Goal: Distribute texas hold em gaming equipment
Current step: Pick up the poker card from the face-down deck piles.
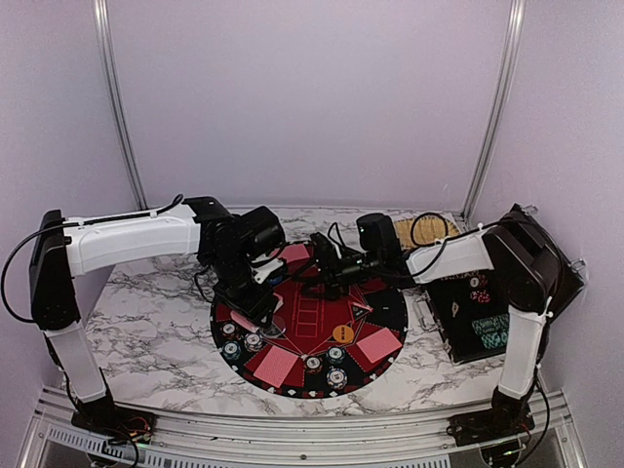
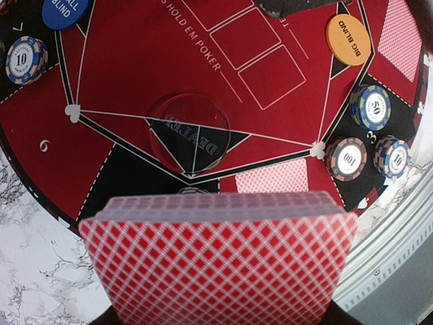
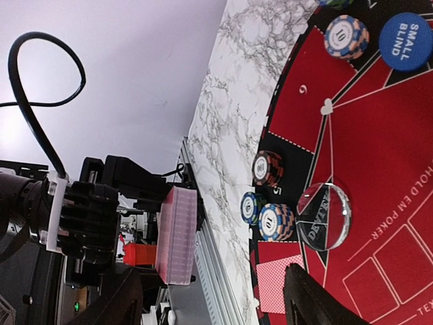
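My left gripper (image 1: 255,304) is shut on a thick deck of red-backed playing cards (image 2: 216,264), held above the near left part of the mat; the deck hides its fingertips. The deck also shows in the right wrist view (image 3: 177,233). Below it lie the clear dealer button (image 2: 189,132), the orange big blind button (image 2: 348,39), the blue small blind button (image 2: 65,10), striped chip stacks (image 2: 371,106) (image 2: 346,159) (image 2: 26,59) and dealt cards (image 2: 270,179). My right gripper (image 3: 216,305) is open and empty, hovering over the mat's far middle (image 1: 322,268).
The round black-and-red mat (image 1: 390,322) lies at the table's middle. A black rectangular case (image 1: 478,317) stands to its right. Two red-backed card pairs (image 1: 276,366) (image 1: 378,344) lie on the mat's near side. The metal rail (image 1: 292,419) runs along the front edge.
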Controlling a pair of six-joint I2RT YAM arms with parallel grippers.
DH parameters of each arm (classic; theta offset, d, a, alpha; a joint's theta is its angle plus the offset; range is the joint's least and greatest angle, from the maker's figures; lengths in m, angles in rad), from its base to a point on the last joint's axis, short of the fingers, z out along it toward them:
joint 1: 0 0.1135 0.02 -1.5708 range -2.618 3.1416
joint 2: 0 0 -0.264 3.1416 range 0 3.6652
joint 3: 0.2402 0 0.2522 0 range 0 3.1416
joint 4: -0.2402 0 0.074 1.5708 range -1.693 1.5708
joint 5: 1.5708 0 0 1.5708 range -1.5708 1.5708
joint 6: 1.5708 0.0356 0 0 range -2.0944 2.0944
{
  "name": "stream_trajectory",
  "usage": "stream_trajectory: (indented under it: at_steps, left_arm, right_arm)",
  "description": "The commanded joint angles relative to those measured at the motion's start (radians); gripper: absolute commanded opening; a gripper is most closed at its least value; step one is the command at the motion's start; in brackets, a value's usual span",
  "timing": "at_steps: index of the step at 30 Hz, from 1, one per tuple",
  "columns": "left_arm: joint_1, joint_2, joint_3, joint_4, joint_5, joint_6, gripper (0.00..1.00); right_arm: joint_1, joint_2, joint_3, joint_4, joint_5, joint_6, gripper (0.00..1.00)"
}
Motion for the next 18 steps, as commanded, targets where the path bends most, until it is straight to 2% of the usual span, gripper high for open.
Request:
stream_trajectory:
  at_steps: [1,18]
  left_arm:
    - [-0.008,0.006,0.047,-0.026,-0.014,-0.006,0.37]
    - [-0.016,0.002,0.073,-0.031,-0.027,-0.012,0.36]
  right_arm:
    - [0.033,-0.012,0.002,0.1,-0.032,0.066,0.7]
    - [0.118,0.068,0.047,0.245,-0.042,0.201,0.68]
